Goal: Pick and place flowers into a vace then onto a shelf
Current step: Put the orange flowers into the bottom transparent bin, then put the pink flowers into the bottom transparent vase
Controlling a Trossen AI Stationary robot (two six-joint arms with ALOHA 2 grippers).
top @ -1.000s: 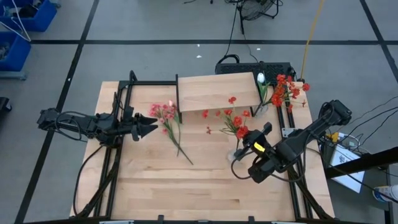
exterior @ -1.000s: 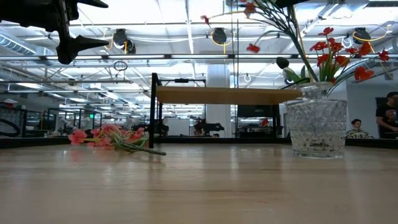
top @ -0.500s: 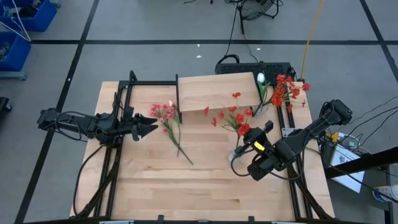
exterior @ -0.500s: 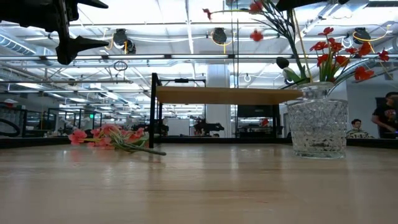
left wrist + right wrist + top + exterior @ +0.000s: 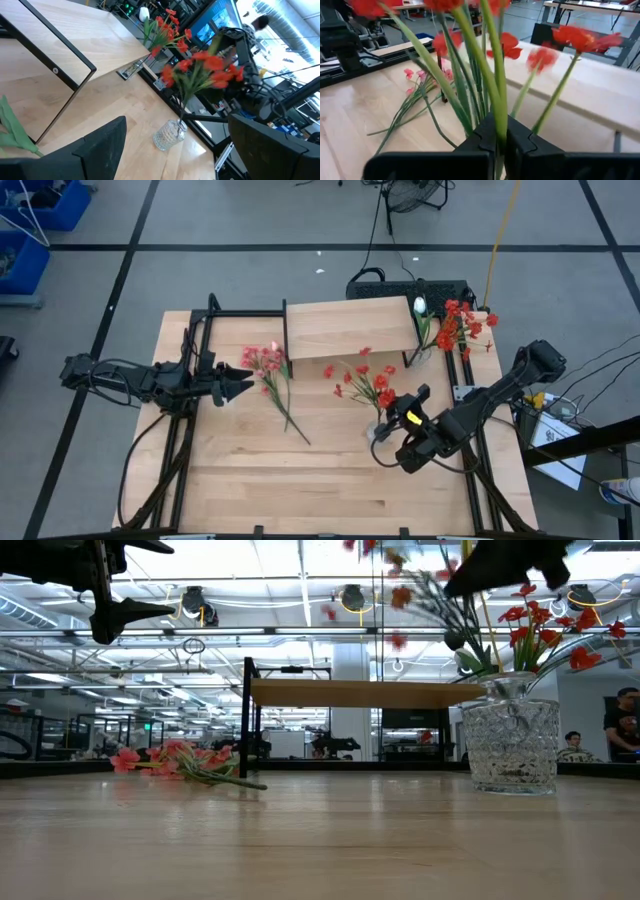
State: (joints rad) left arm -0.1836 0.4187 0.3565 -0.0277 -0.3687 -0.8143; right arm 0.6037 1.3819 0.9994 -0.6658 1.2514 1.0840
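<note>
My right gripper (image 5: 393, 423) is shut on a spray of red flowers (image 5: 366, 378), whose blossoms also show in the left wrist view (image 5: 202, 70). Its stems run down to the mouth of a glass vase (image 5: 168, 135) that stands on the table (image 5: 378, 430). A pink spray (image 5: 272, 373) lies flat on the table left of the shelf (image 5: 350, 326). My left gripper (image 5: 245, 383) is open and empty, above the table beside the pink spray. A second bunch of red flowers (image 5: 457, 325) with a white tulip (image 5: 420, 305) stands at the back right. My right gripper pinches several green stems (image 5: 496, 125) of the red spray between its two fingers, well below the blossoms. The stems stand up out of the fingers and fan apart. The spray leans toward the table's left. The lower ends are inside the vase.
The shelf stands on black legs (image 5: 246, 715) at the table's far middle. The wood in front of the shelf and near the front edge (image 5: 300, 480) is bare. A dark box with cables (image 5: 400, 288) sits behind the table.
My right gripper has come down a little, still shut on the red spray. The blossoms have swung toward the left. The vase and the pink spray have stayed in place.
</note>
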